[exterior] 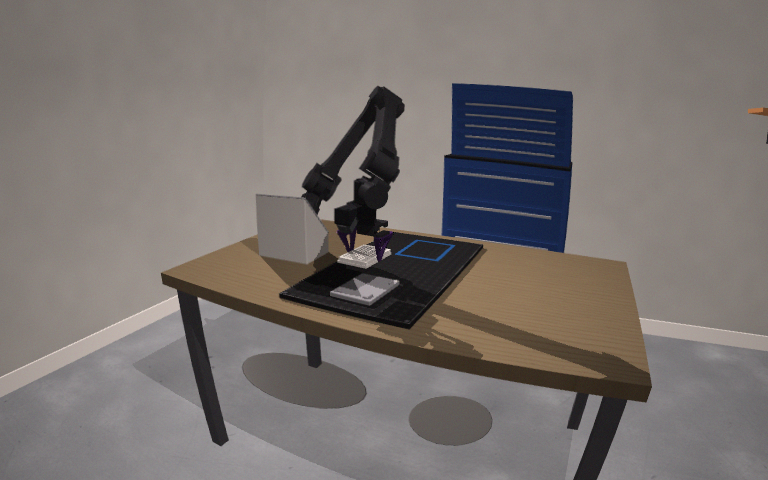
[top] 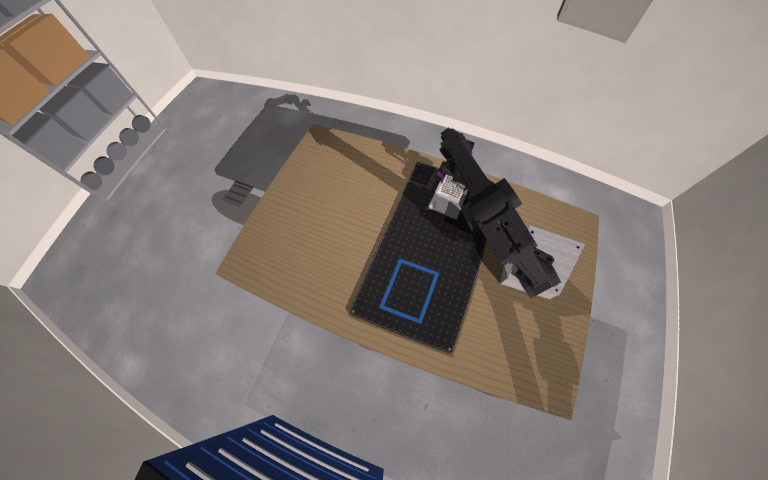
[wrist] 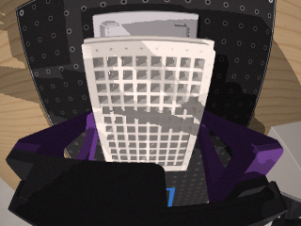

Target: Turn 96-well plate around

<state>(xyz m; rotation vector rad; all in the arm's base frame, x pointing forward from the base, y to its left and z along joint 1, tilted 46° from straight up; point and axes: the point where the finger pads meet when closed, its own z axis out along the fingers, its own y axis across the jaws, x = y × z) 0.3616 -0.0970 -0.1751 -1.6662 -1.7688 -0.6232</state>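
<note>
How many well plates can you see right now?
1. The white well plate is held in the claw, lifted above the grey nest on the black deck. No other plate shows in any view.

The black arm rises from its base, folds sharply at a high elbow and drops through the wrist so that the gripper points straight down over the deck. The two purple fingers (one on each long side, seen best in the wrist view) stand wide apart, clamped on the plate, which hangs level above the nest.
</note>
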